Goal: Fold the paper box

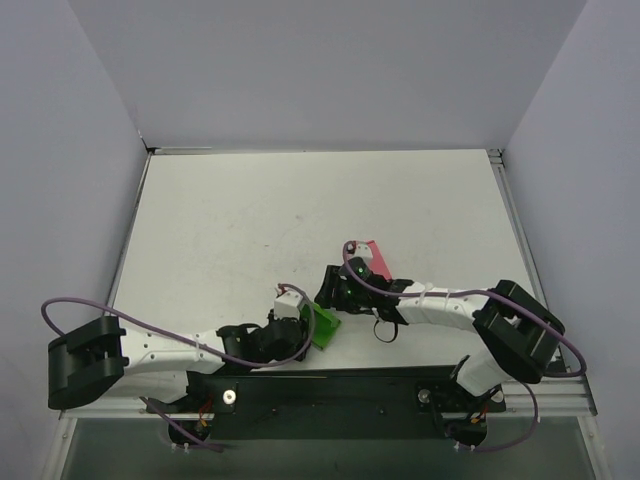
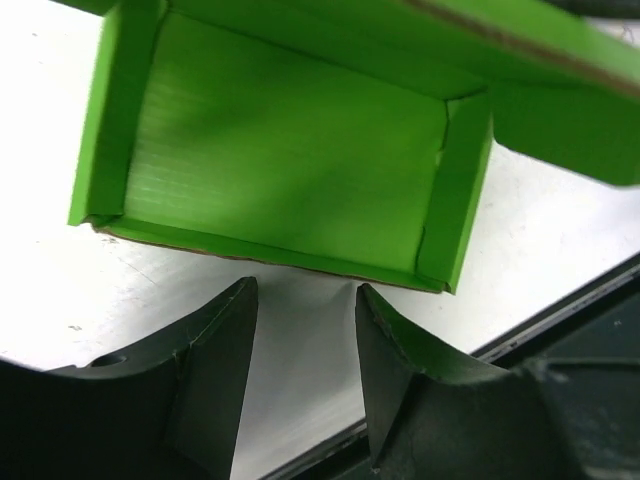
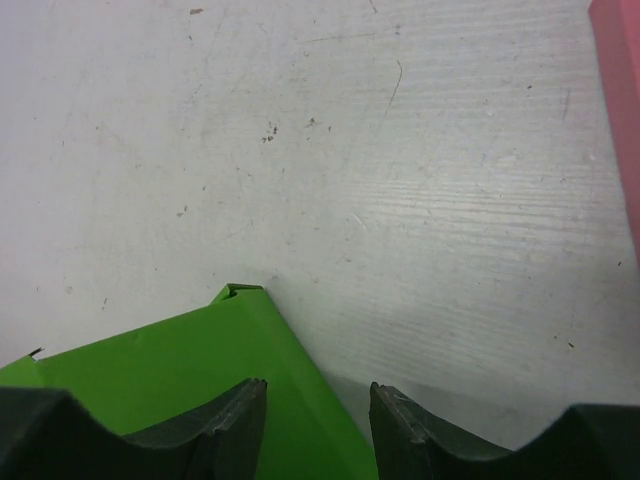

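Note:
The paper box (image 1: 326, 326) is bright green and lies near the table's front edge, between my two grippers. In the left wrist view it (image 2: 290, 150) is an open tray with raised side walls and a loose flap at the upper right. My left gripper (image 2: 305, 295) is open, with its fingertips just short of the tray's near wall and not touching it. My right gripper (image 3: 318, 395) is open over a slanted green panel (image 3: 200, 370), and the panel's edge runs between its fingers. In the top view the left gripper (image 1: 303, 335) is left of the box and the right gripper (image 1: 335, 292) is above it.
A flat pink box (image 1: 374, 256) lies just behind the right gripper; its edge shows in the right wrist view (image 3: 620, 100). The black base rail (image 1: 330, 385) runs along the near edge of the white table (image 1: 250, 220), close to the green box. Grey walls enclose the sides and back.

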Controlling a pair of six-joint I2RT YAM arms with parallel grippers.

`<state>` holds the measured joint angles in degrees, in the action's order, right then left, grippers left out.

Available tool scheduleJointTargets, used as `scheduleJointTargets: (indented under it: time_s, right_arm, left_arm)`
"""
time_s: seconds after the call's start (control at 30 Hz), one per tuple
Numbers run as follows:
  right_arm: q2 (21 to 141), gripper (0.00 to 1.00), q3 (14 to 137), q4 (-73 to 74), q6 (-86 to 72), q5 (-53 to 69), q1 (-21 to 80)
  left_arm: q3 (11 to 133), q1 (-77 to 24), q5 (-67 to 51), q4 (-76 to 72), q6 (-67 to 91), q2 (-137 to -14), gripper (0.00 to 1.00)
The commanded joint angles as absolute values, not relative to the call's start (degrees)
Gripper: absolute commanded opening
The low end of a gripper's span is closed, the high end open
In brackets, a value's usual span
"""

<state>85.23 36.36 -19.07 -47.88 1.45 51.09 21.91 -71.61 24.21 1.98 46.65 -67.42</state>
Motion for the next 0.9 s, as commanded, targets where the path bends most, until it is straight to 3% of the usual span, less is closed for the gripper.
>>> scheduleJointTargets:
  time_s: [0.0,0.03,0.13,0.63,0.8,0.87]
  right_arm:
    - [85.26,0.49,38.76,-18.63,-45.44,3.34,49.49]
    - [84.56,0.55,38.67,-18.37,-45.09,3.17,49.05]
    - [80.96,0.59,38.23,-16.53,-42.81,2.55,47.20]
    - [58.81,0.61,34.80,1.39,-35.43,-3.25,43.68]
    - [53.18,0.60,34.98,5.01,-36.30,-5.36,48.15]
    - [52.38,0.60,34.89,6.15,-38.31,-5.71,50.53]
  left_arm:
    - [22.85,-73.21,24.69,3.33,47.46,-66.63,0.54]
    - [22.85,-73.39,24.96,3.95,47.46,-65.84,0.54]
    - [22.24,-73.30,25.84,5.80,46.94,-61.89,0.59]
    - [28.20,-72.16,24.87,25.12,39.82,-40.61,0.70]
    - [37.33,-64.79,17.88,29.79,32.19,-40.69,0.74]
    - [39.45,-57.50,13.12,29.18,29.54,-41.31,0.74]
